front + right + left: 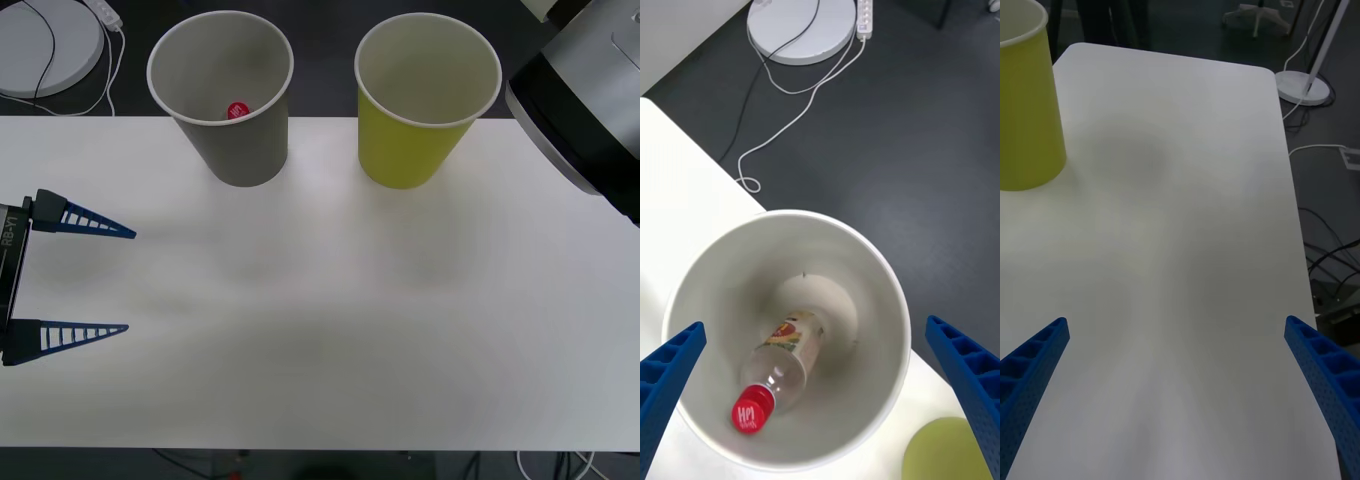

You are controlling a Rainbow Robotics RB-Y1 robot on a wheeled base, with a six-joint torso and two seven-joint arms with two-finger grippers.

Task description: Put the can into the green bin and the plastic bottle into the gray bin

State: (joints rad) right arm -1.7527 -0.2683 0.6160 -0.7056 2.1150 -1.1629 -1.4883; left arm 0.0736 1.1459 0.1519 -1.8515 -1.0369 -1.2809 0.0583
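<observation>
The left gripper (pixel 128 280) hangs midway down the front view, well above the table at its left edge, its two blue ribbed fingers (pixel 95 222) spread wide and holding nothing. From its own wrist camera the same fingers (pixel 1034 360) frame a bare stretch of the white table (pixel 1172 225), with the green bin (pixel 1026 112) standing off at one corner.

Moving rightward across the front view, the gray bin (pixel 235 145) stands upright at the table's far edge: a tall tapered paper-cup shape with gray walls, a white inside and a rolled rim. The red cap of the plastic bottle (pixel 237 110) peeks out from within it. Just beside it, apart and not touching, the green bin (pixel 415 145) stands upright too, yellow-green outside, white inside; nothing can be made out inside it from here.

The right arm's dark and silver body (pixel 580 110) looms at the upper right corner. Its gripper (pixel 820 375) hangs over the gray bin (pixel 887 277), fingers (pixel 670 375) wide apart at either side of the rim and gripping nothing. Straight below, the plastic bottle (pixel 782 360) lies tilted on the bin's bottom, leaning on the wall: clear body, red screw cap, an orange, yellow and white label.

Beyond the table lie a white round base (pixel 45 40) and white cables (pixel 790 112) on the dark floor.
</observation>
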